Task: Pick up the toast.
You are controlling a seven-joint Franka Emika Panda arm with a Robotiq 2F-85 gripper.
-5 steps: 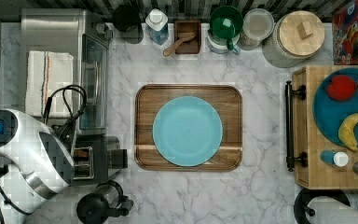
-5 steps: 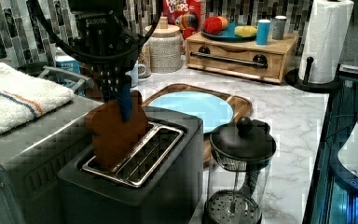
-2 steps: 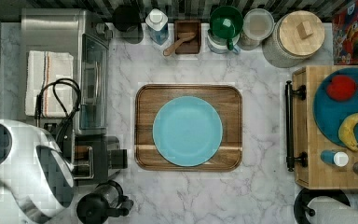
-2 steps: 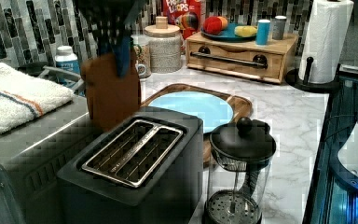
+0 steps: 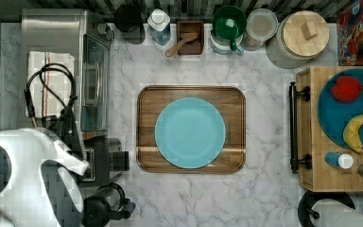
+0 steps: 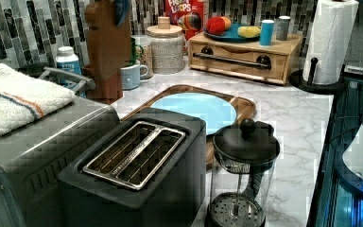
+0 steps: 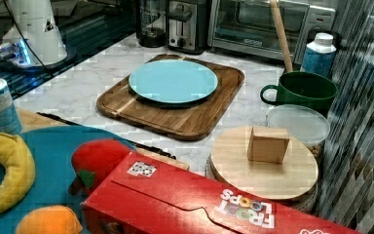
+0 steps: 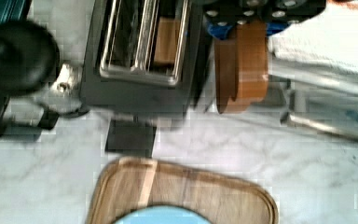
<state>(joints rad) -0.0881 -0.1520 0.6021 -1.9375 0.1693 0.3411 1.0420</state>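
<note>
- The toast (image 6: 108, 42) hangs in the air, clear above the toaster (image 6: 137, 163) and off to the left view's left of it, in front of the tiled wall.
- The gripper (image 8: 242, 25) is pinching it by its upper edge. In the wrist view the blue fingertips (image 8: 213, 26) sit tight on either face of the slice, right up at the camera.
- Held from the top like that, the slice hangs free below the fingers, with nothing touching its lower edge. I'd judge that's simply how it had to be taken, since the slots leave the top edge as the part to grab.
- Its long axis runs up and down. In the left view I see a broad brown face, while the wrist view looks along it, with the crust as a darker band.
- The near slots look bare in the left view; the wrist view shows a brown slice (image 8: 167, 39) low in one slot.
- The plate (image 5: 190, 133) on the wooden tray (image 5: 146, 99) sits well apart on the marble counter (image 5: 264, 94).
- The pick-up itself looks done to me.
</note>
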